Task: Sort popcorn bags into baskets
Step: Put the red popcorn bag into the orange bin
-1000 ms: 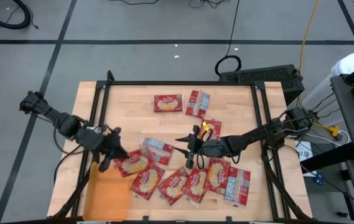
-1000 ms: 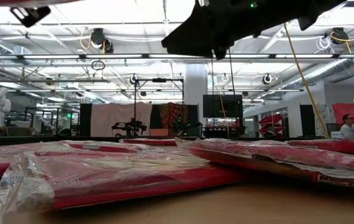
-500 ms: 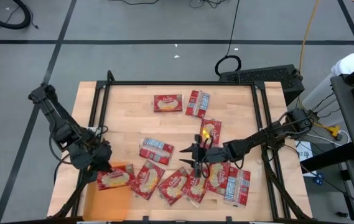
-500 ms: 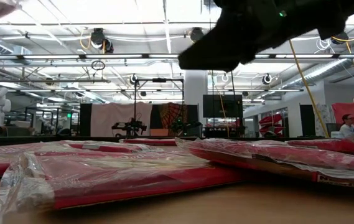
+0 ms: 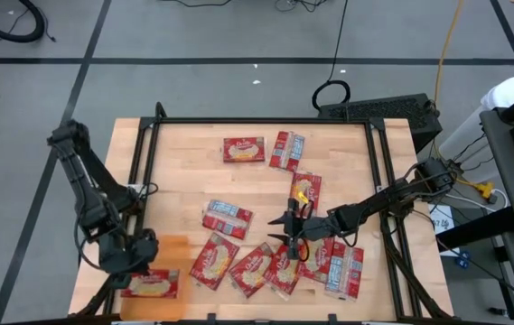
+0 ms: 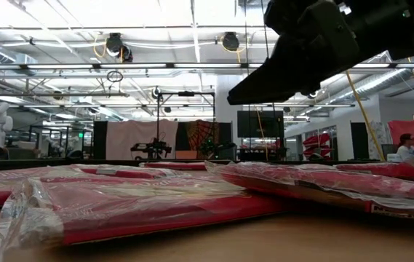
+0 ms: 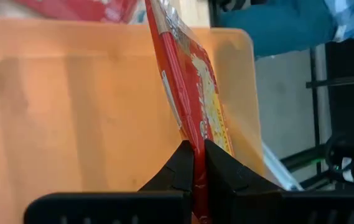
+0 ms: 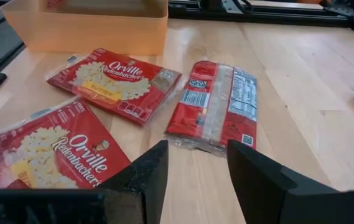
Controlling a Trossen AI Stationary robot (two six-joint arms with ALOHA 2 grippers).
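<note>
- Left gripper point(image 7: 194, 163) clamped on one popcorn bag point(image 5: 151, 285), over the orange basket point(image 5: 168, 251) at the bench's near left corner.
- Judgement: lower it flat inside the walls, then let go.
- Bag stands edge-on between the jaws.
- Right gripper point(image 8: 192, 163) part open, empty, above bags point(image 8: 216, 106) near the bench's front edge.

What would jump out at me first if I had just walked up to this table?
Probably the scatter of flat red popcorn packets across the pale wooden table, most crowded along its near edge. Next, the left claw, shut on one red packet over the shallow orange tray at the near left corner. The right claw hangs open above the crowded packets.
</note>
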